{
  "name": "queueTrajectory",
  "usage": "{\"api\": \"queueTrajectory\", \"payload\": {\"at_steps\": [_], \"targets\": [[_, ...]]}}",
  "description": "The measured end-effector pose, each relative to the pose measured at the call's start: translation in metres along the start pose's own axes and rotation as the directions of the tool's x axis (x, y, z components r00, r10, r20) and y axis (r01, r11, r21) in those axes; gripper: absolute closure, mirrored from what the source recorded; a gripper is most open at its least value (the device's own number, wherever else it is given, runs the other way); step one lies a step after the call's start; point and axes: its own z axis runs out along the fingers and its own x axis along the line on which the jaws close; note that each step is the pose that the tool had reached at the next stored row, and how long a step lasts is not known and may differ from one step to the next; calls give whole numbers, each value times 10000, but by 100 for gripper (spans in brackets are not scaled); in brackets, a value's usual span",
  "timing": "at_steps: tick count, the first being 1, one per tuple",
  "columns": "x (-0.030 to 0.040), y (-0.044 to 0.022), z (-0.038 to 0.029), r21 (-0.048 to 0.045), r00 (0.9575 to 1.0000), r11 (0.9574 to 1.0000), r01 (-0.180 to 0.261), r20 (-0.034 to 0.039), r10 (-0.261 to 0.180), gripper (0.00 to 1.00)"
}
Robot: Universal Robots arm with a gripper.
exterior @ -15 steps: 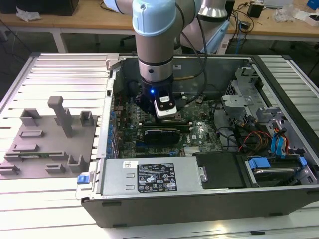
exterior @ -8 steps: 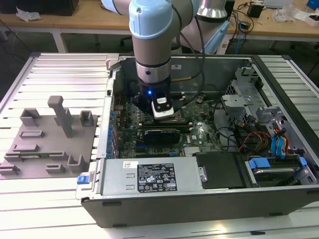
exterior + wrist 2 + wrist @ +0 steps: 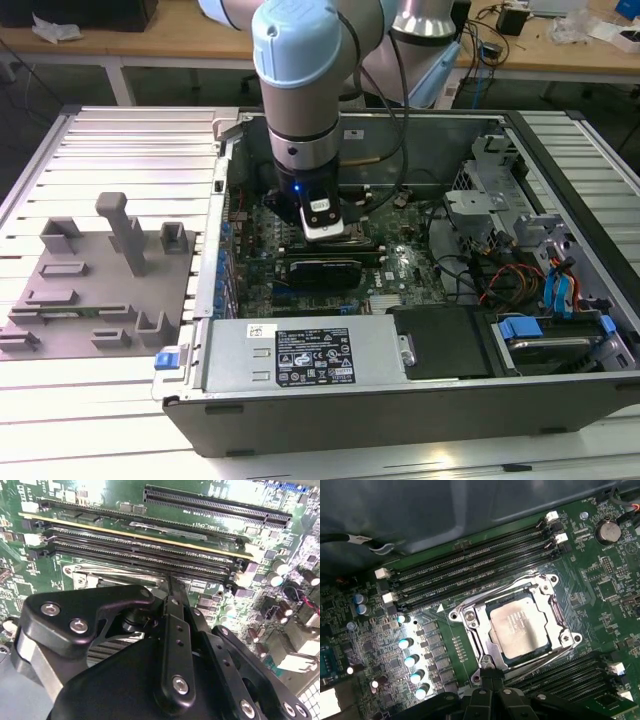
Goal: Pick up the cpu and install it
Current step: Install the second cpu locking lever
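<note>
The cpu, a flat square chip with a silvery top, lies flat inside the metal-framed socket on the green motherboard in the first wrist view. My gripper hangs just beside the socket's edge, apart from the chip, with nothing in it. In the exterior view the gripper is low over the board in the middle of the open computer case, covering the socket. The second wrist view has the black gripper linkage above a corner of the socket frame.
Memory slots run along both sides of the socket, one holding a module. A row of capacitors stands close by. A grey fixture tray lies at the exterior view's left; the power supply and drive cage crowd the case.
</note>
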Motion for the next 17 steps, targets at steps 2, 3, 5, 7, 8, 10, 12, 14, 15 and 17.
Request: {"api": "queueTrajectory", "payload": {"at_steps": [2, 3, 5, 7, 8, 10, 12, 14, 15, 17], "targets": [[1, 1, 2, -51, 10000, 10000, -23, -7, 23, 89], [0, 0, -8, -46, 10000, 10000, -27, -7, 27, 89], [-6, 9, -73, -47, 10000, 10000, -35, -5, 35, 89], [-13, 20, -155, -46, 10000, 10000, -40, -5, 40, 89], [-14, 22, -174, -46, 10000, 10000, -40, -4, 40, 89], [-18, 29, -227, -46, 10000, 10000, -42, -5, 42, 89], [-21, 33, -262, -45, 10000, 10000, -43, -5, 43, 89], [-24, 39, -309, -46, 10000, 10000, -45, -4, 45, 89], [-26, 43, -335, -46, 10000, 10000, -46, -4, 46, 89], [-29, 48, -376, -46, 10000, 10000, -48, -4, 48, 89]]}}
